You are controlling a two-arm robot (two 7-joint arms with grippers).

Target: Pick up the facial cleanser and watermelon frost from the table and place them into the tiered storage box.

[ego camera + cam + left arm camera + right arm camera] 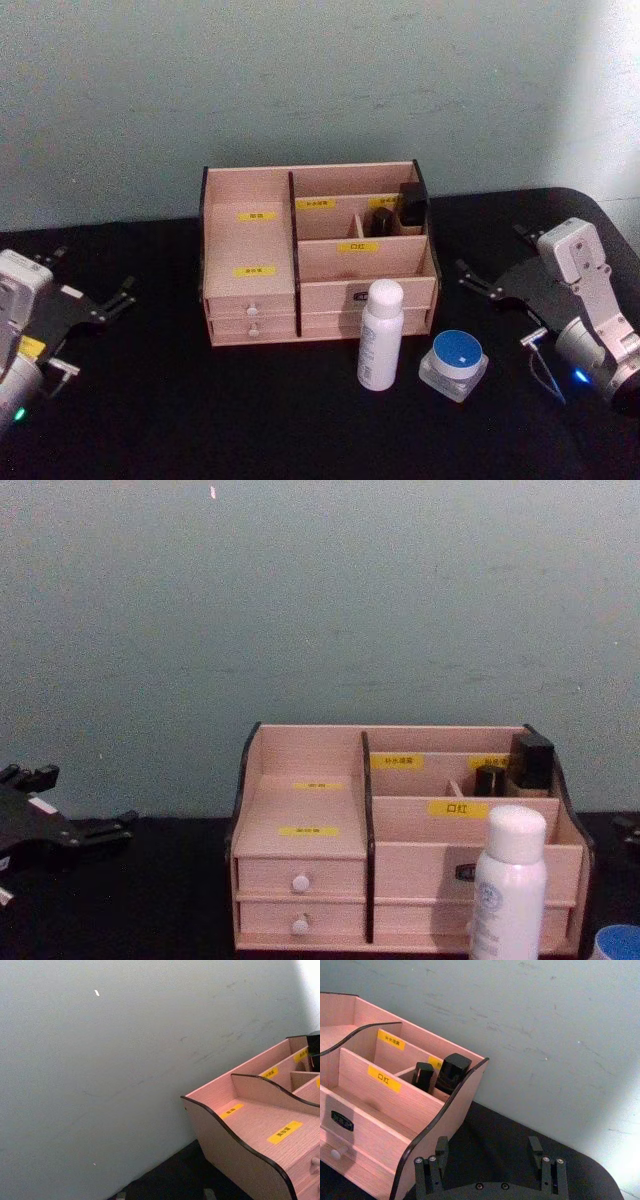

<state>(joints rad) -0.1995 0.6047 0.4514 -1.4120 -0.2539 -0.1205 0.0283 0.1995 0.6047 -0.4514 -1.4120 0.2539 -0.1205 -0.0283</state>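
Our left gripper (95, 270) sits at the table's left edge, our right gripper (488, 1144) at its right, both spread and empty. The facial cleanser (380, 335) stands upright just in front of the tiered storage box (340, 258) – the watermelon frost (455, 363) just right of it.

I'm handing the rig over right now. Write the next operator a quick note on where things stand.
Left pincer: open, empty, at the table's left side, apart from the box.
Right pincer: open, empty, on the right, near the box's right end.
Facial cleanser: upright on the table in front of the tiered storage box.
Watermelon frost: on the table just right of the cleanser.
Done: nothing grasped or placed.
Left: pick up both and put them in the box.
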